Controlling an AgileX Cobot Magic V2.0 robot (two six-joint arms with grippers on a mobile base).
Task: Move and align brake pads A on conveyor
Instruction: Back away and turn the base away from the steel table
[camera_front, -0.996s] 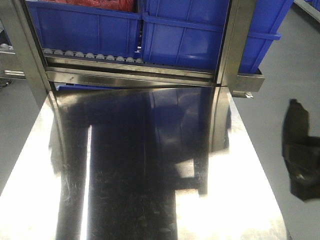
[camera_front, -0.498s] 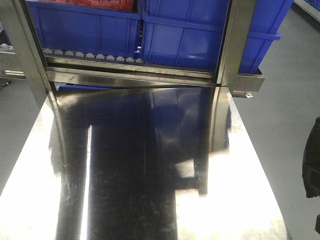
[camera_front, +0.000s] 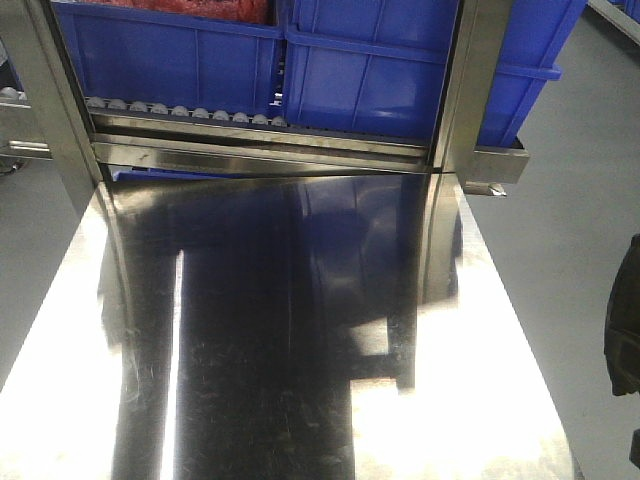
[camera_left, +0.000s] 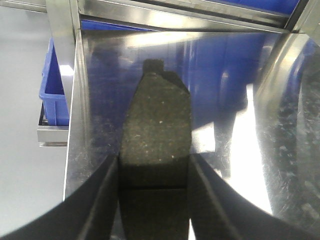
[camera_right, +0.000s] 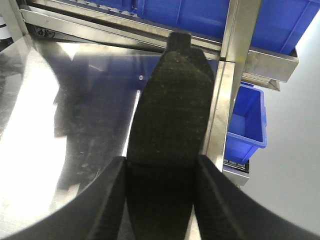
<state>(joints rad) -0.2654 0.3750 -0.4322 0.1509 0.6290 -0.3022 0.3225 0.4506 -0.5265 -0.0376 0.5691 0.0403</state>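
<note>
In the left wrist view a dark grey-brown brake pad (camera_left: 157, 125) with a thin groove across it sticks forward from my left gripper (camera_left: 154, 172), which is shut on it above the steel tabletop (camera_left: 100, 100). The right wrist view shows a second brake pad (camera_right: 172, 110) clamped the same way in my right gripper (camera_right: 160, 170), over the tabletop's right edge. A dark shape (camera_front: 624, 325) at the right edge of the front view is the brake pad in my right gripper; I cannot tell its jaws there. The conveyor is out of view.
The shiny steel tabletop (camera_front: 480, 400) fills the front view. Behind it stands a roller rack (camera_front: 180, 110) holding blue bins (camera_front: 370, 70), framed by steel posts (camera_front: 462, 90). Another blue bin (camera_right: 245, 125) sits lower, beside the table's right edge. Grey floor lies on both sides.
The dark brake pad in my right gripper has slid right, from well inside the front view to its right edge. Over the last half second it has barely moved.
</note>
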